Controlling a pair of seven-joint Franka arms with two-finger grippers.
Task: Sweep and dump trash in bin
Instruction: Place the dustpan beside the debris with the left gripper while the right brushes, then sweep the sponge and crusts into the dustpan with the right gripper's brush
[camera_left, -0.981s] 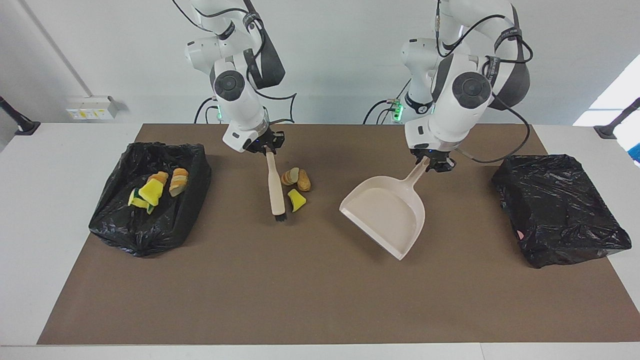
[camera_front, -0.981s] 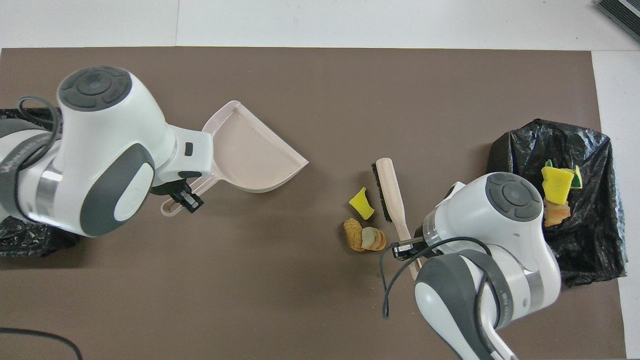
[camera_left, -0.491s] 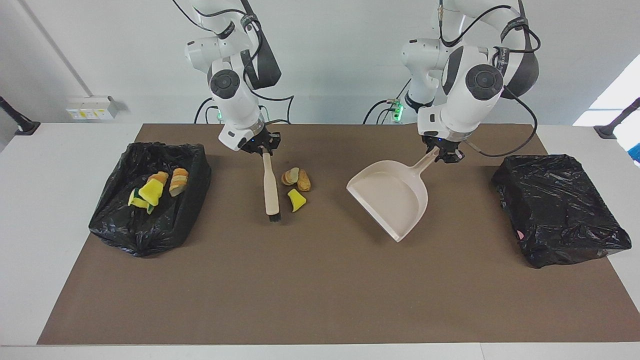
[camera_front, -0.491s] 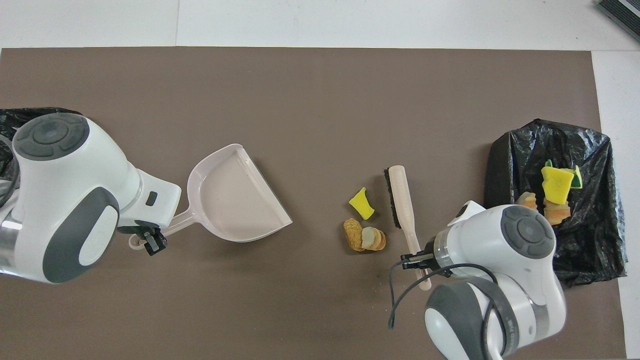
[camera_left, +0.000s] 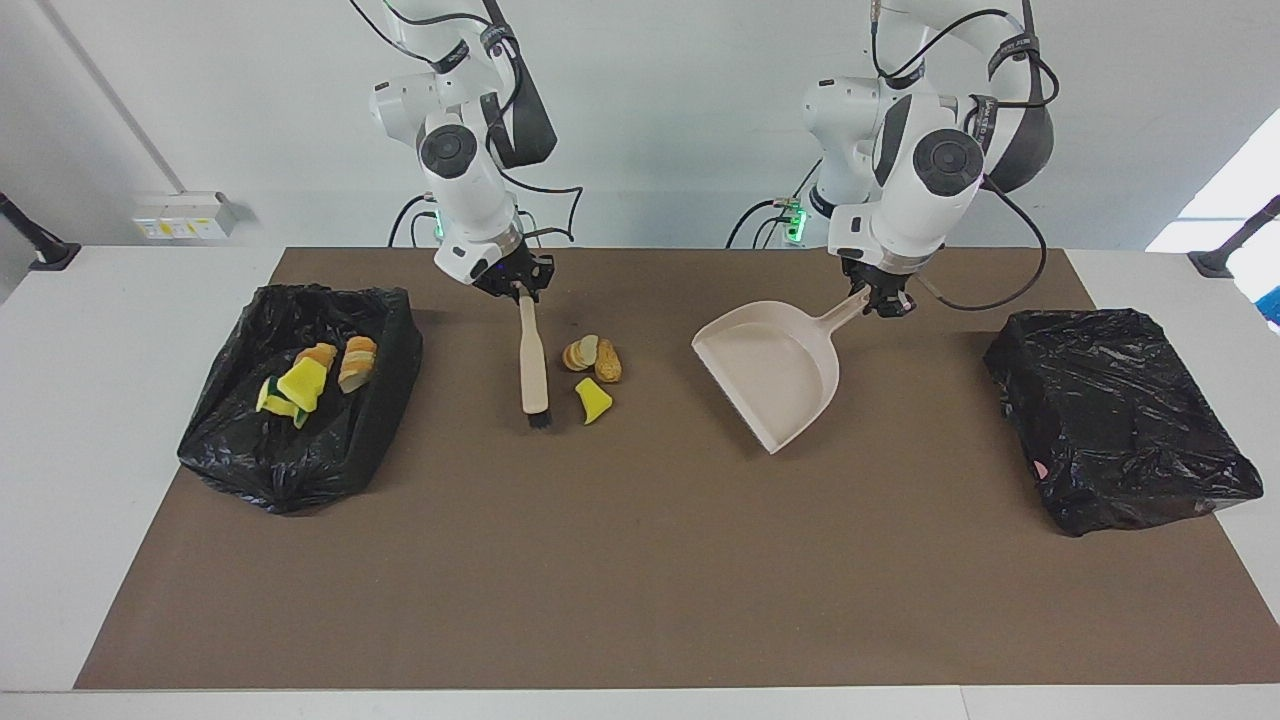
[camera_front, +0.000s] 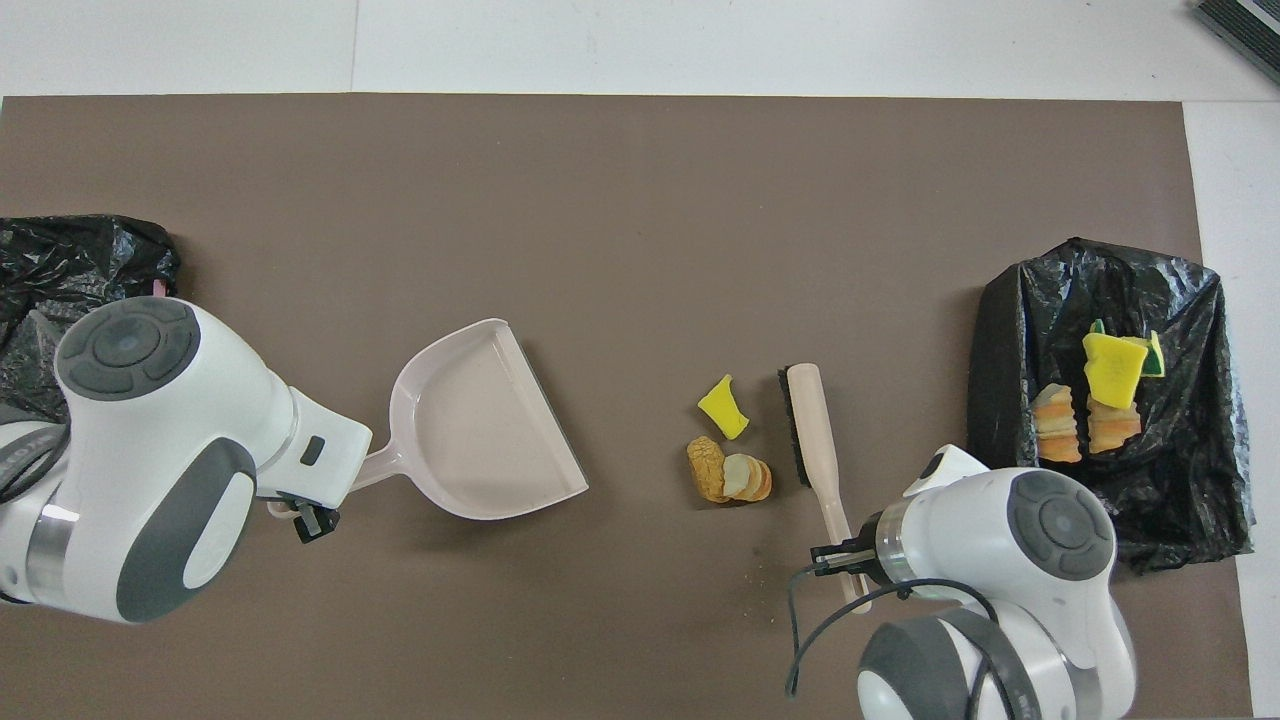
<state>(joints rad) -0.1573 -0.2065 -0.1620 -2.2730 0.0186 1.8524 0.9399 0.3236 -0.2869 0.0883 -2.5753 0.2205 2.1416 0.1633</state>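
A matte brown mat (camera_left: 640, 590) covers the table. Crinkled black bin bags (camera_left: 300, 395) sit at both end edges; one holds spongy yellow and bready trash (camera_left: 300, 383). The left gripper (camera_left: 882, 300) clamps the smooth beige dustpan (camera_left: 775, 375); the right gripper (camera_left: 518, 285) clamps the wooden brush (camera_left: 533, 365) beside three loose scraps (camera_left: 592, 372) near mid-table.

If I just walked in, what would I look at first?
You'd spot the two white arms with cleaning tools: the left gripper holds a beige dustpan, and the right gripper holds a brush. Between the tools, beside the brush, a few yellow and brown scraps lie on the mat. More scraps sit in the black bin at the right arm's end of the table.
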